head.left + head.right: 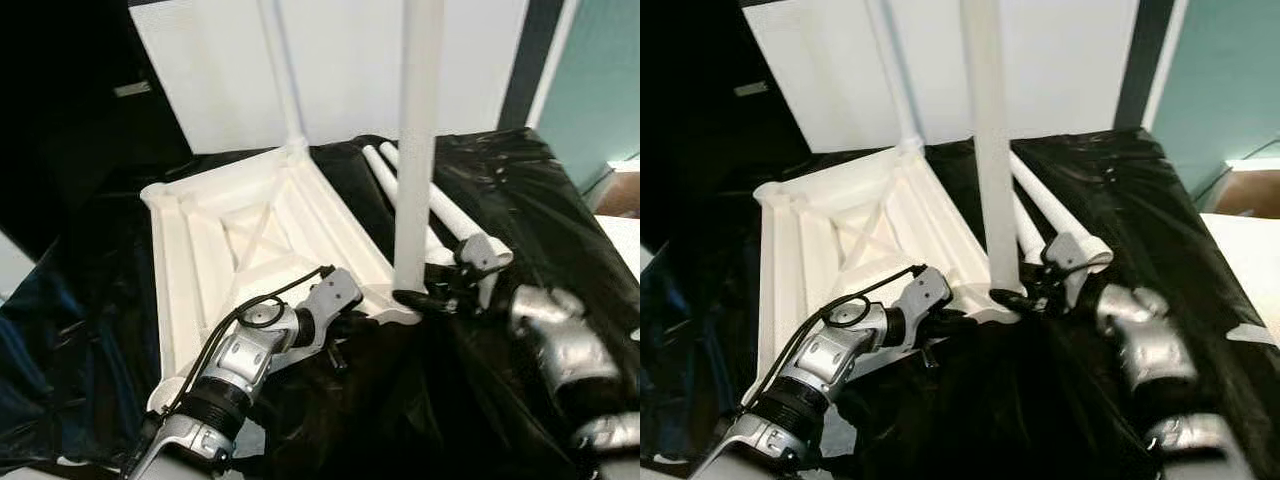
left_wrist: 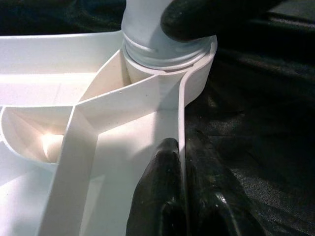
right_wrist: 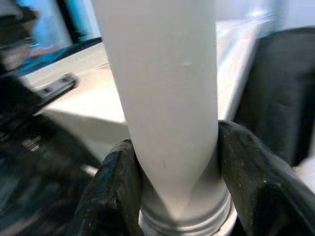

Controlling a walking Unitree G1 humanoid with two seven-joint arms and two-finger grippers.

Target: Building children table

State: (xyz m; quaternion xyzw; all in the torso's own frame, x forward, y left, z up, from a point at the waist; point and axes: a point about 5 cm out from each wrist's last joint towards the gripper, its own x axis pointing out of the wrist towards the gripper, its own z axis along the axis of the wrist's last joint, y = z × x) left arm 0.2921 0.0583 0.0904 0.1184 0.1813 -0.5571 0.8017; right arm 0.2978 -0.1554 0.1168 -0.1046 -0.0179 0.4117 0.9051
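The white table top (image 1: 200,250) lies upside down on a black plastic sheet (image 1: 520,190). One white leg (image 1: 281,70) stands upright in its far corner. A second leg (image 1: 417,150) stands in the near right corner socket (image 2: 170,64), and my right gripper (image 1: 422,298) is shut around its base, with fingers (image 3: 110,191) pressed on both sides. My left gripper (image 2: 183,196) is shut on the table top's rim (image 2: 181,118) just short of that socket. Two loose legs (image 1: 445,212) lie side by side on the sheet behind the right gripper.
A white panel (image 1: 350,60) stands behind the sheet. A dark area (image 1: 60,120) is at the left, and a teal wall (image 1: 600,80) at the right. The sheet's right edge (image 1: 600,230) drops off to a pale floor.
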